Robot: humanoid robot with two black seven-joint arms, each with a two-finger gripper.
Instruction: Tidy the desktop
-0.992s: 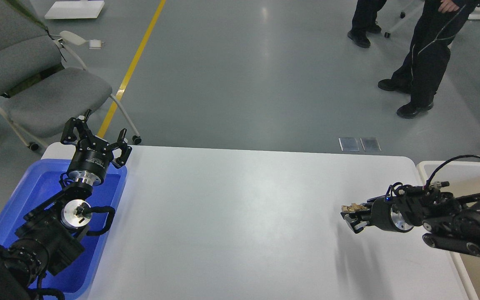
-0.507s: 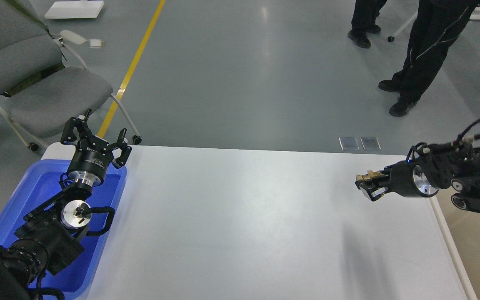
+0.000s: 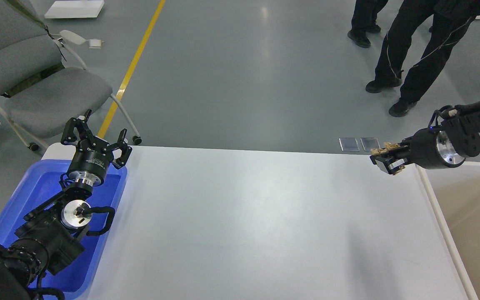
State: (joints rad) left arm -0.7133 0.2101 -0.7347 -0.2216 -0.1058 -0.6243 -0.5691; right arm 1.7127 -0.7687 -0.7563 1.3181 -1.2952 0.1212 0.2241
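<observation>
The white desktop (image 3: 248,225) fills the middle of the head view. My right gripper (image 3: 383,157) is raised above the desktop's far right corner, shut on a small tan crumpled scrap (image 3: 383,148). My left gripper (image 3: 95,139) is open and empty, held above the far end of the blue tray (image 3: 36,187) at the desktop's left side.
A beige bin (image 3: 473,216) stands against the desktop's right edge. A grey chair (image 3: 36,83) stands behind the left corner. Two people's legs (image 3: 415,54) are on the floor beyond the far right.
My right gripper has risen and moved right and farther back with the scrap, toward the beige bin. The left arm has not moved. The nearer person has stepped.
</observation>
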